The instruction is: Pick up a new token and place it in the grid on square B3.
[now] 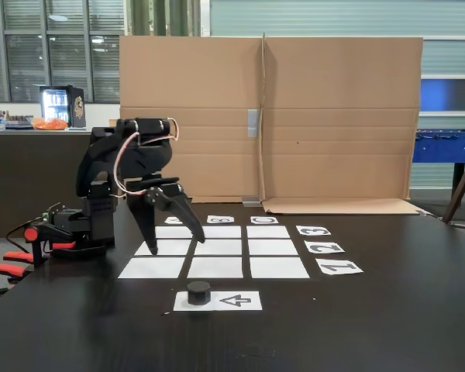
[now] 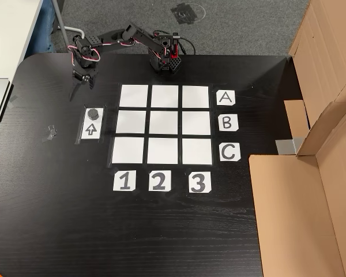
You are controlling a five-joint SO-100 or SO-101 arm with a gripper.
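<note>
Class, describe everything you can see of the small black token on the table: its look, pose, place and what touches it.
The token is a small, squat, dark cylinder, matte black, seemingly faceted. It stands upright on one end of the white paper strip printed with an arrow, and the arrow points toward it. In both fixed views it lies outside the grid, much smaller than one square. Nothing else touches it; the gripper hangs apart from it.

Lighting: I see even, moderate indoor light in both fixed views | Glare: soft sheen on the dark table (image 1: 387,310), lower right of frame; paper grid (image 2: 164,124) reads bright, nearly washed out | Shadows: faint, diffuse | Focus: mildly soft, background at upper left dim | Distortion: none obvious at edges
</note>
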